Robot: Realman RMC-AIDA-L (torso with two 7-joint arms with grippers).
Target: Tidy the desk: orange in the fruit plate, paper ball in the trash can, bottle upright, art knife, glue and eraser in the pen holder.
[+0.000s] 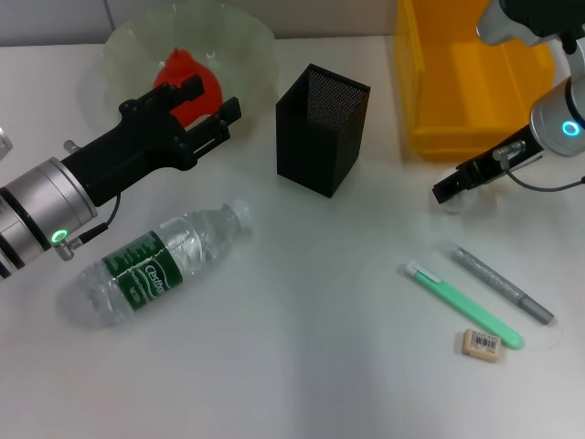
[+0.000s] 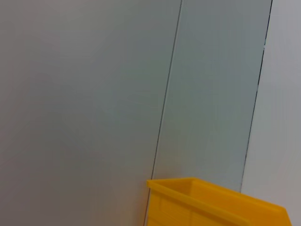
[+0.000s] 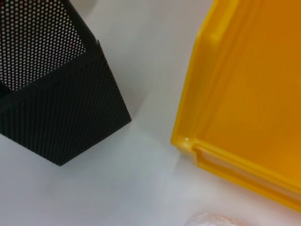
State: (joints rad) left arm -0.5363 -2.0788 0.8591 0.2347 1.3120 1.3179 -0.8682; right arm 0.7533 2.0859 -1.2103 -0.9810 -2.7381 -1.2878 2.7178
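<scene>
Nearest the head camera, the eraser (image 1: pixel 480 344) lies flat on the white desk (image 1: pixel 302 366), just beside the tip of a green pen-like tool (image 1: pixel 463 305), with a grey pen-like tool (image 1: pixel 503 283) next to that; which of these two is the art knife or the glue cannot be told. On the left the bottle (image 1: pixel 151 265) lies on its side, cap toward the pen holder (image 1: pixel 322 129), which stands upright near the middle; its inside is too dark to read. Behind it the fruit plate (image 1: pixel 247 46) holds the orange (image 1: pixel 187 78), partly hidden by the left gripper (image 1: pixel 212 110), whose fingers stand apart over the plate's near rim. The trash can (image 1: pixel 457 82) shows a bare yellow floor where visible, its far corner covered by the right arm. Low beside the can's near wall sits the right gripper (image 1: pixel 448 192); whether its fingers are apart or together cannot be told. A pale crumpled edge (image 3: pixel 211 220), cut off in the right wrist view, may be the paper ball
</scene>
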